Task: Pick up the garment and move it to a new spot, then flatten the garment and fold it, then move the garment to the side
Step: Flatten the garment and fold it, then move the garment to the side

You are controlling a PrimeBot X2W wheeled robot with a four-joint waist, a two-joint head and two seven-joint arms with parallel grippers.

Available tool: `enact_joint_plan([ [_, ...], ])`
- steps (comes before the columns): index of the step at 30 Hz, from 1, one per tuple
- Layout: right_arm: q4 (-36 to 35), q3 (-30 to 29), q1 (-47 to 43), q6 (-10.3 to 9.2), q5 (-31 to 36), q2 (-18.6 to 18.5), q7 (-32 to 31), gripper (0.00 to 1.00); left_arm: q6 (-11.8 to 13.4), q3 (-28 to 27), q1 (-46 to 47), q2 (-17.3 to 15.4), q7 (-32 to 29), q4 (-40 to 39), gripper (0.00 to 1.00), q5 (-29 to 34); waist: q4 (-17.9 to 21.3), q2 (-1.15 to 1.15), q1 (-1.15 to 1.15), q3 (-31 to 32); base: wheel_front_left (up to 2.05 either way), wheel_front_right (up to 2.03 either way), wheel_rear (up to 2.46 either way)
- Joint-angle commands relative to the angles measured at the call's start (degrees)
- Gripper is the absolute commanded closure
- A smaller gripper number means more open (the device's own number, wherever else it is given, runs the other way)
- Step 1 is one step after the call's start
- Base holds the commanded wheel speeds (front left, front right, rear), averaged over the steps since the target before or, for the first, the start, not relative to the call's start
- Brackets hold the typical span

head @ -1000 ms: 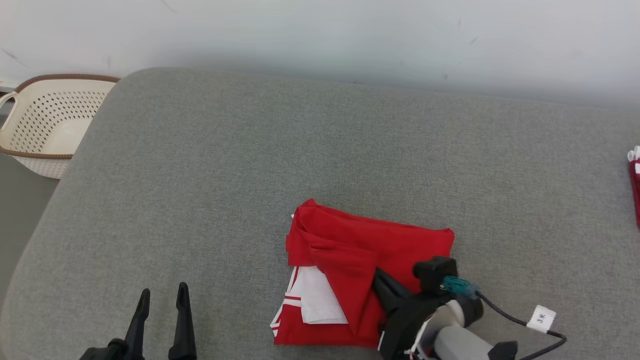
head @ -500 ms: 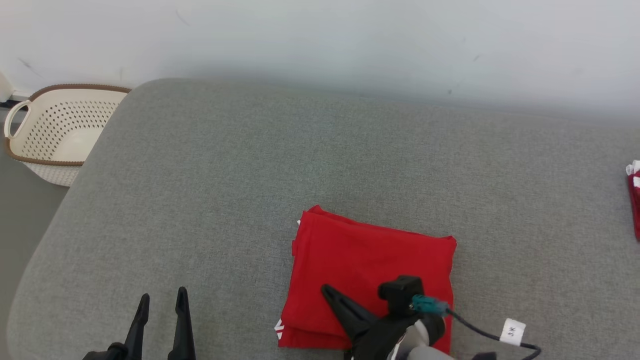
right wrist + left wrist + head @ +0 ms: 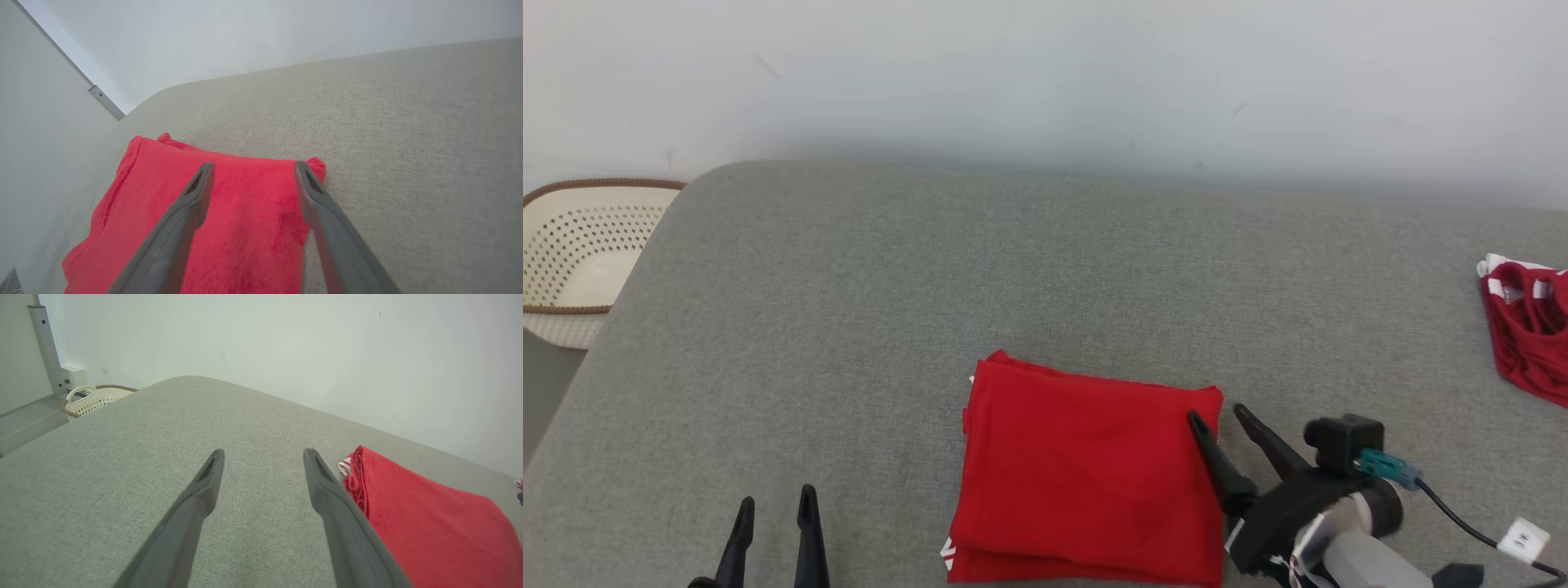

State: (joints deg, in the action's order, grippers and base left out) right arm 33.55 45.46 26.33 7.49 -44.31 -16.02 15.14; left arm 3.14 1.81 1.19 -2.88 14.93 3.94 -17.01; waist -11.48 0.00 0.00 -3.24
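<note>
Head view: folded red garment (image 3: 1086, 478)

Grey fabric-topped counter (image 3: 849, 310) runs wide, with a rounded corner at the far left. Just beside that corner sits a cream perforated basket (image 3: 572, 261) with a brown rim. Over on the right, a crumpled red cloth (image 3: 1527, 327) with white stripes lies on the counter. Pale wall (image 3: 1045, 73) behind.
</note>
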Motion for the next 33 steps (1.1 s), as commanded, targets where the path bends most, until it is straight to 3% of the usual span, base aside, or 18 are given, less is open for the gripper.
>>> enact_joint_plan([
  [1,0.25,-0.85,-1.58,0.00,0.50,-0.79,0.09,0.00,0.28,-0.43,-1.08,-0.06,0.21,-0.23,0.00,0.88,0.98,0.00,0.00,0.74,0.00,0.00,0.00],
  [7,1.49,-1.41,-4.09,0.00,-0.82,-2.91,-0.40,0.00,0.09,-2.38,-1.78,-0.05,0.21,-0.89,0.00,1.66,2.51,0.00,0.00,1.94,0.00,0.00,0.00],
  [29,7.38,7.16,-1.26,0.00,-10.20,1.46,-6.17,0.00,0.48,-1.99,-1.75,-0.05,0.21,-1.49,0.00,2.37,1.13,0.00,0.00,1.41,0.00,0.00,0.00],
  [30,7.36,7.86,-1.23,0.00,-10.63,1.59,-6.27,0.44,0.60,-1.91,-1.76,-0.05,0.21,-1.56,0.00,2.22,1.09,0.00,0.00,1.34,0.00,0.00,0.00],
  [31,7.21,8.46,-1.13,0.00,-11.01,1.64,-6.23,0.76,0.74,-1.88,-1.79,-0.05,0.21,-1.61,0.00,2.10,1.10,0.00,0.00,1.26,0.00,0.00,0.00],
  [32,7.09,9.00,-0.93,0.00,-11.18,1.52,-5.96,1.00,0.84,-1.85,-1.79,-0.05,0.21,-1.65,0.00,2.02,1.13,0.00,0.00,1.18,0.00,0.00,0.00],
  [33,7.07,9.46,-0.62,0.00,-11.46,1.32,-5.68,1.00,0.93,-1.81,-1.77,-0.05,0.21,-1.69,0.00,1.97,1.17,0.00,0.00,1.10,0.00,0.00,0.00],
])
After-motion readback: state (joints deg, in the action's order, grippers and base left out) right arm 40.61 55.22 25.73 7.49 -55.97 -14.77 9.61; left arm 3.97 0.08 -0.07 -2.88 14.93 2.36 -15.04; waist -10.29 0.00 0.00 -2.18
